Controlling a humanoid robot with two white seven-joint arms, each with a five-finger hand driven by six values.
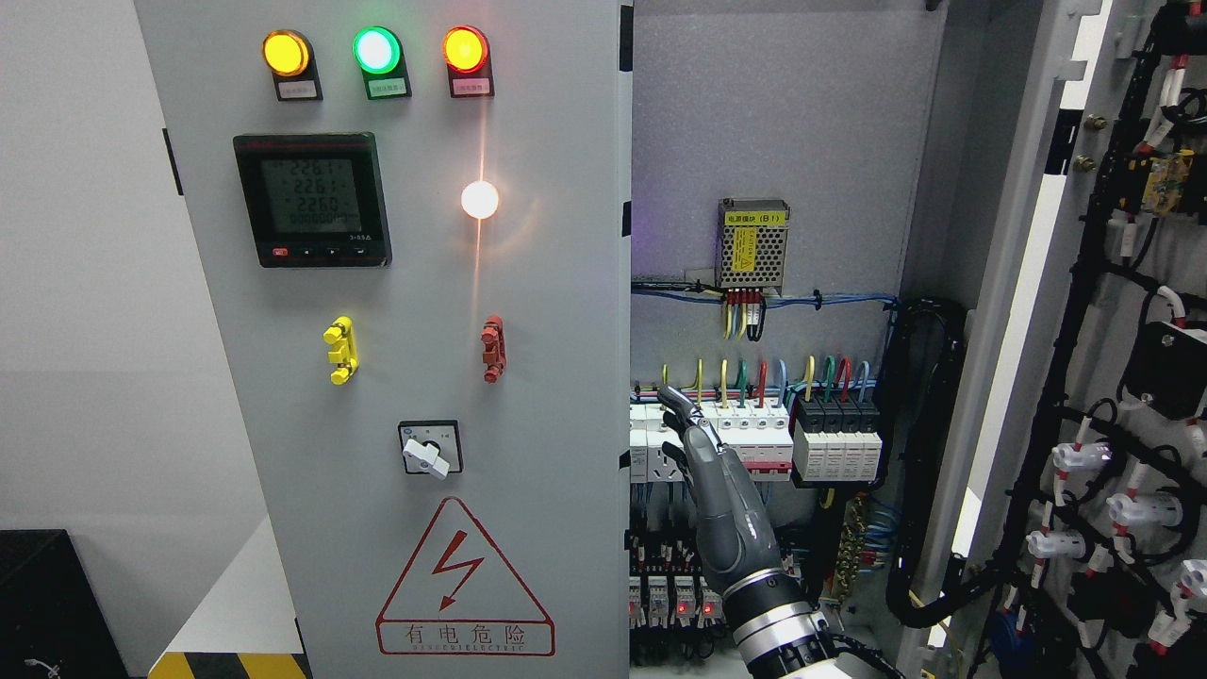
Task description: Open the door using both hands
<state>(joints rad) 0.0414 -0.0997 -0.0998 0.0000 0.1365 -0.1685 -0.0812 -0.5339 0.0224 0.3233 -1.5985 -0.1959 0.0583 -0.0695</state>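
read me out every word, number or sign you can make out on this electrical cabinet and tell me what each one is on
"有电危险": under the red lightning triangle on the warning sign of the left door.
"226" or similar, in three rows: on the digital meter; the digits are blurred.
Yellow label on the power supply inside: Chinese print, too small to read.
Tags under the three indicator lamps: too small to read.
Small line under the warning characters: unreadable.

Open bay — breakers below

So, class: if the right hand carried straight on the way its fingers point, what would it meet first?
Probably the row of white breakers inside the cabinet: the right hand points up and inward at them, though depth is unclear.
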